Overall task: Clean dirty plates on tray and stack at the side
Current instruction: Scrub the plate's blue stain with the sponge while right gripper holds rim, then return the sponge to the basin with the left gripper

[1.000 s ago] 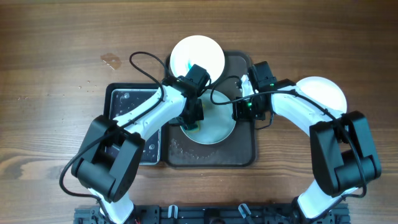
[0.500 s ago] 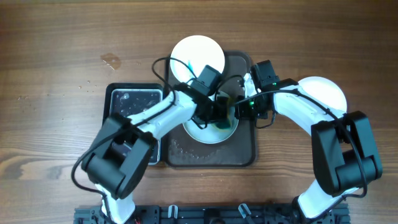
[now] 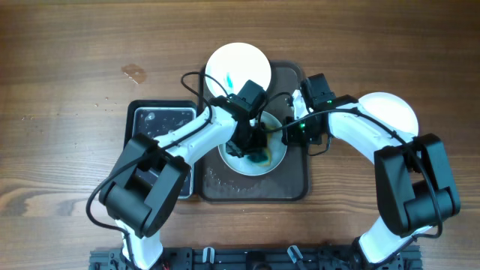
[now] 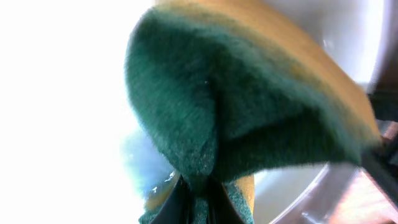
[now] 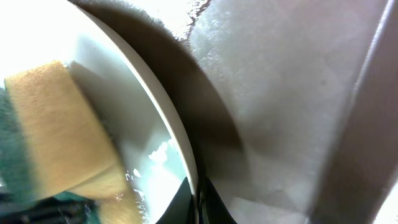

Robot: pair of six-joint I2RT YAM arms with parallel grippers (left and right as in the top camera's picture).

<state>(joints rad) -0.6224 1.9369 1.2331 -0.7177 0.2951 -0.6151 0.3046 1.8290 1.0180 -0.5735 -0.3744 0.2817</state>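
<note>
Left tool (image 4: 196,198) has slid back left across the middle plate (image 3: 252,168) since half a second ago, sponge (image 4: 249,112) with it. Right arm hasn't budged.

Left to right:
- Stain (image 3: 133,73) on the bench (image 3: 75,97), far left, well apart from everything.
- Small black tray (image 3: 154,120), wet inside, just left of the big tray (image 3: 294,184). Left arm passes over its right part.
- Left tool closed, gripping the sponge: green scrub side folded and pinched between the fingers, yellow side underneath. Sponge is pressed on the middle plate, right of its centre. In the left wrist view there's a pale blue wet patch (image 4: 140,158) on the plate beside the sponge.
- Back plate (image 3: 238,64) lies over the big tray's top left corner, partly off it, with a teal smear (image 3: 229,77) on its left half. Untouched.
- Middle plate sits inside the big tray, near the centre. Water drops on the tray floor at its lower left.
- Right tool (image 5: 198,202) closed, pinching the middle plate's right rim, one finger either side of the edge.
- Side plate (image 3: 394,109) on the bench right of the tray, plain white, partly under the right arm.
</note>
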